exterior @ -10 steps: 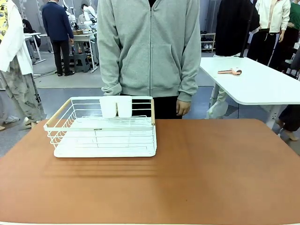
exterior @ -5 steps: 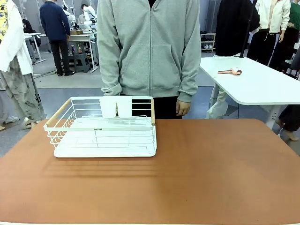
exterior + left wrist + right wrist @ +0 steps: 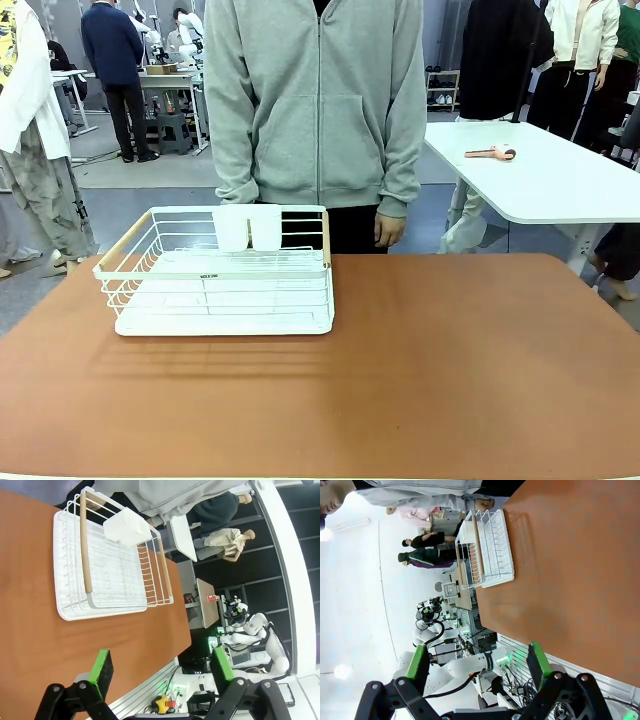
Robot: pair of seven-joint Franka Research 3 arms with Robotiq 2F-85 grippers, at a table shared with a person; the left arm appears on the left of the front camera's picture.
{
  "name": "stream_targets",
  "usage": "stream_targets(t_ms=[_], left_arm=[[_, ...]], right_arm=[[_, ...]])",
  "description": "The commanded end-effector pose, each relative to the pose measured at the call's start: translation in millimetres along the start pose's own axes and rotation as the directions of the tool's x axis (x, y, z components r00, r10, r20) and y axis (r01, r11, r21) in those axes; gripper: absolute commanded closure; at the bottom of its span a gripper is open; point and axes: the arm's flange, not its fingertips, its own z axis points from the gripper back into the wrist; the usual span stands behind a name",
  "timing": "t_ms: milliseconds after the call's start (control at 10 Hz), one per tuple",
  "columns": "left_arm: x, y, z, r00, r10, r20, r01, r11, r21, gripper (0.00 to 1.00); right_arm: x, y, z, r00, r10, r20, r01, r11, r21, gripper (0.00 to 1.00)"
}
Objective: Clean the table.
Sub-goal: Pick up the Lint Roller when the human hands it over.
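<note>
Little was changed over the last second. The white wire rack [image 3: 222, 272] was kept in the same spot on the table [image 3: 450, 380], on the robot's left side and toward the far edge. The white holder [image 3: 248, 228] was still set at the rack's far rim. The person in the grey top [image 3: 320, 100] was found at the far side of the table, moved only a tiny bit. One hand [image 3: 388, 230] was hung down just past the table's edge.

The left gripper [image 3: 161, 652] was seen wide open, with nothing between its green pads. It was held back near the robot's own edge of the table and pointed toward the rack. The right gripper [image 3: 477, 652] was seen wide open too, with nothing held, and was also kept back by that edge.

The table was spread across the whole front view, brown and smooth. No crumbs, spills or loose things could be made out on it, and only the rack was set on it. So the cleaning may be judged as either not yet begun or nearly done, and which one cannot be told. If anything was left to be taken away, it was likely the rack, and it was not touched by either gripper.
</note>
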Motion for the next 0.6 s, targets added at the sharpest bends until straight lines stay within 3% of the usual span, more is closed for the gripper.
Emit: stream_targets(t_ms=[0, 500], left_arm=[[-0.8, -4.9, 1.9, 1.000, -0.009, 0.005, 0.009, 1.000, -0.007, 0.00], [-0.8, -4.9, 1.9, 1.000, -0.009, 0.005, 0.009, 1.000, -0.007, 0.00]], right_arm=[[-4.9, 2.0, 0.0, 1.000, 0.007, 0.003, -0.007, 1.000, 0.010, 0.00], [-4.9, 2.0, 0.0, 1.000, 0.007, 0.003, -0.007, 1.000, 0.010, 0.00]])
